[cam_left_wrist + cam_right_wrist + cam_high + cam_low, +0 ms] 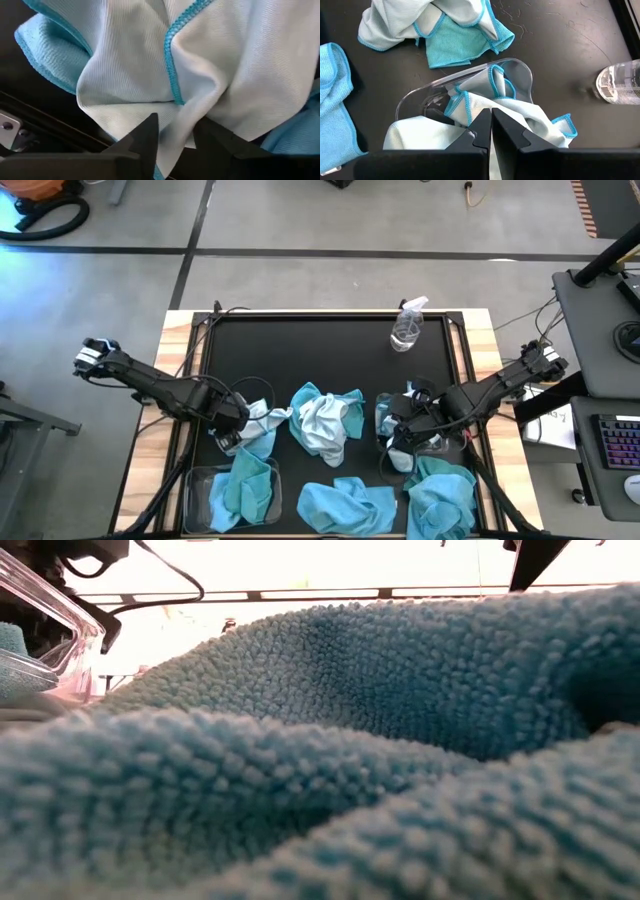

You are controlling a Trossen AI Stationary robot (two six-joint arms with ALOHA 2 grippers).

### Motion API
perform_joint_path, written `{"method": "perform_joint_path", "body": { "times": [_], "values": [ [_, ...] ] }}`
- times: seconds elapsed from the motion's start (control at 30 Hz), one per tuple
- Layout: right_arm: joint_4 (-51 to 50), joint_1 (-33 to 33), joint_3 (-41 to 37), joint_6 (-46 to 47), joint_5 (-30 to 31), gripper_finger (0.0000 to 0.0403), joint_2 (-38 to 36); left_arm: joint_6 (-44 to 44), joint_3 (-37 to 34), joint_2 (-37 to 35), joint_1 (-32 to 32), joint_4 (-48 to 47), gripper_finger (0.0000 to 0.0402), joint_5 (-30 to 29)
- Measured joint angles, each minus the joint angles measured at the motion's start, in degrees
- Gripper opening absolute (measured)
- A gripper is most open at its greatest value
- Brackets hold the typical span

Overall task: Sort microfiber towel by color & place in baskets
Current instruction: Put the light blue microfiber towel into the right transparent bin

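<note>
Towels lie scattered over the black mat [320, 350] in the high view: a turquoise-and-pale heap [325, 420] at the middle, one turquoise towel [348, 505] at the near edge, another [440, 495] toward the right, and a turquoise one filling the left basket [200, 495]. Two baskets show in all; the right basket [392, 412] sits under the right gripper [398, 442]. A clear spray bottle [407, 328] stands at the far side, apart from the cloths. The left gripper [232, 438] hangs over a pale towel [262, 420] just beyond the left basket.

Low view: turquoise pile [330, 740] blocks nearly everything; a clear basket wall [50, 615] shows at one edge.

Left wrist view: the fingers [145, 137] stand partly apart, pinching a fold of the pale towel [225, 65].

Right wrist view: the fingers [480, 131] are pressed together over a pale towel [520, 112] lying in the tipped right basket [520, 70]; whether they grip it I cannot tell. No writing is readable.
</note>
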Motion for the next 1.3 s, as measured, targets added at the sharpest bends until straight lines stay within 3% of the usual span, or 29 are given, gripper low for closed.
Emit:
{"method": "perform_joint_path", "body": {
  "times": [0.2,0.4,0.57,0.87,1.3],
  "values": [
    [0.0,0.0,0.0,0.0,0.0,0.0009,0.0,-0.2,0.7,0.0,0.0,0.4,0.0010,0.0],
    [0.0,0.0,0.0,-0.3,0.2,0.0009,0.0,1.7,4.9,0.0,0.0,0.8,0.0002,-0.6],
    [2.2,-0.2,0.0,-1.7,0.5,0.0009,0.0,6.1,15.7,0.0,0.0,1.0,0.0001,-6.7],
    [17.4,-0.2,0.0,-11.4,0.7,0.0009,0.0,18.3,41.2,1.5,0.0,3.0,0.0000,-26.5],
    [46.1,-0.2,0.0,-31.5,11.9,0.0009,0.0,37.8,61.4,18.8,0.0,3.7,0.0000,-27.9]
  ]
}}
